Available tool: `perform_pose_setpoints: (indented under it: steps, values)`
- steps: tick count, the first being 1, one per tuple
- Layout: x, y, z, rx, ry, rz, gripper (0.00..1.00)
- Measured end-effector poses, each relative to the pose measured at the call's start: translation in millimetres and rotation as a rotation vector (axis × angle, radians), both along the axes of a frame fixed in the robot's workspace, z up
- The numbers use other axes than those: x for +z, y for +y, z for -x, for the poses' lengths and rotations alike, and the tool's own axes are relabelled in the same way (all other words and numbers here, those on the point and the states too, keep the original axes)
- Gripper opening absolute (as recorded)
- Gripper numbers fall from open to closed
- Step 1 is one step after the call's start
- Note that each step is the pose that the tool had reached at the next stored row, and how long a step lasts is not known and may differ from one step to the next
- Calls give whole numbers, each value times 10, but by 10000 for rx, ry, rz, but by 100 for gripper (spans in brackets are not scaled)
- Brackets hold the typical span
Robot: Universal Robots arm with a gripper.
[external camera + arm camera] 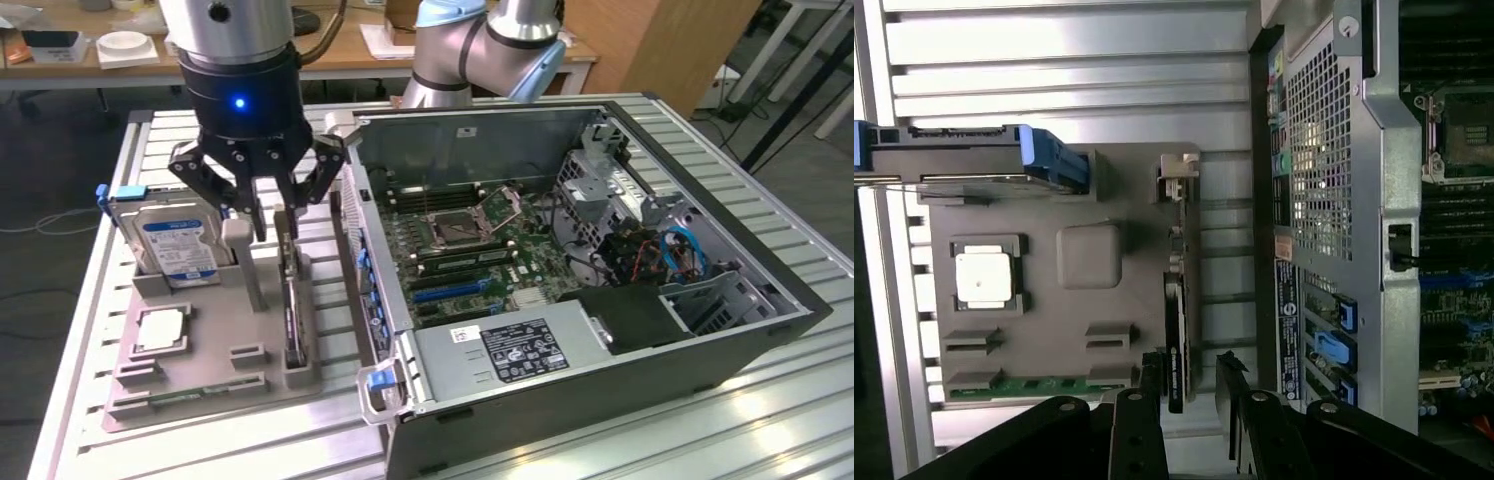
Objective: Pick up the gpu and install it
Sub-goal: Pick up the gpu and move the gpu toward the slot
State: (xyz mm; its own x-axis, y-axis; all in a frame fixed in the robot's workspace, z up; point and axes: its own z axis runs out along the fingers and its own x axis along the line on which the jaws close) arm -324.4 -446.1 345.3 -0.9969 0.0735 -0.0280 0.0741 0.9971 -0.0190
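The gpu (292, 318) stands on its edge in a slot of the grey holder tray (200, 350), its silvery bracket (1179, 176) at one end. In the wrist view it is a thin dark card (1175, 335) seen from above. My gripper (274, 215) hangs just over it, open. Its two black fingertips (1152, 372) sit on either side of the card's end, with gaps showing, gripper (1191, 376). Nothing is held. The open computer case (747, 330) lies to the exterior view's right, with blue card slots (447, 292) on its motherboard.
The tray also holds a silver hard drive with a blue label (178, 246), a square processor (162, 330) and a green memory stick (200, 393). The case's perforated side wall (1324, 170) stands close beside the gpu. Everything rests on a ribbed metal table (747, 430).
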Motion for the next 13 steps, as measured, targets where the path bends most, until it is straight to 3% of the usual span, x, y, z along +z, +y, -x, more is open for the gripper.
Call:
perform_pose_setpoints:
  steps: [13]
  values:
    - [-151,-31,0,0,0,23,36]
